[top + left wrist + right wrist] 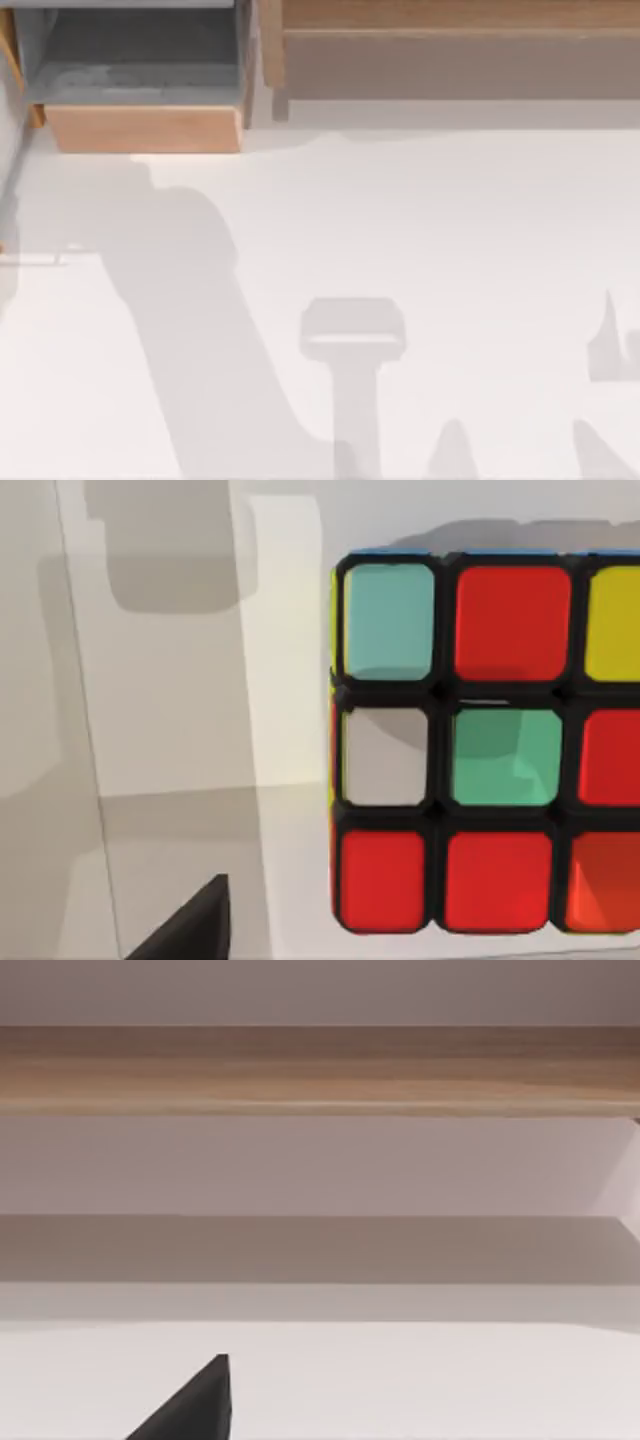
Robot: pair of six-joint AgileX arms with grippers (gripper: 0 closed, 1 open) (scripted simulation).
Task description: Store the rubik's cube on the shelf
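From above, the white surface [420, 220] lay under long grey shadows of the two arms, one broad band slanting up the left side and a narrower one ending in a squared head near the middle. At the top left stood a wooden box compartment [145, 128] with a grey lining, its light-brown front board facing the surface. To its right, along the top edge, ran the shelf [450, 15], a long light-brown ledge with a plain tan front board below it.

From the left wrist, the rubik's cube [470, 750] sat very close to the camera on the white surface, one face turned toward it: a black grid with red, green, yellow and white stickers. A dark wedge of the left gripper [190, 925] poked in at the edge of the frame, beside the cube and apart from it, with bare surface between them. I could not tell from this whether the left gripper's fingers stood open or closed. A pale upright panel [180, 630] rose beside the cube.

From the right wrist, the shelf [320, 1070] stretched straight across as a wood-grained band, pale board beneath it and white surface nearer. A matching dark wedge of the right gripper [190, 1405] showed at the frame's edge, well short of the shelf; its state I could not tell either.
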